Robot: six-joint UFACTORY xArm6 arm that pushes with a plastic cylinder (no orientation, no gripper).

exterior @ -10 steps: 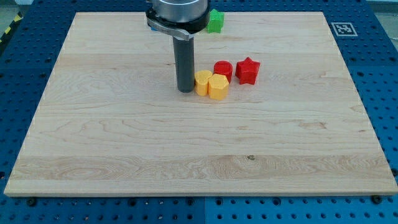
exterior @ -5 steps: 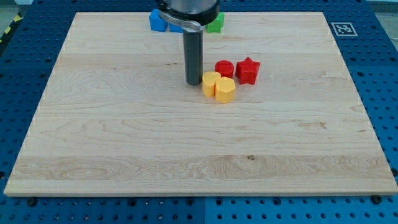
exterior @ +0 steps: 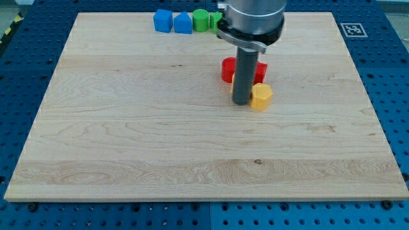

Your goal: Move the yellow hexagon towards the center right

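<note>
The yellow hexagon (exterior: 261, 96) lies on the wooden board (exterior: 128, 128), right of centre. My tip (exterior: 242, 102) touches its left side. A second yellow block is hidden behind the rod; only a sliver shows at the rod's left edge. A red cylinder-like block (exterior: 228, 69) sits just above and left of the tip. A red star (exterior: 261, 70) is partly hidden behind the rod.
Along the view's top edge stand two blue blocks (exterior: 163, 20) (exterior: 183, 22) and a green block (exterior: 201, 19); another green block is mostly hidden behind the arm. A marker tag (exterior: 353, 29) sits at the board's top right corner.
My tip has moved to the view's right, pushing the yellow hexagon rightwards. The other yellow block is now hidden behind the rod. The red blocks have stayed about where they were.
</note>
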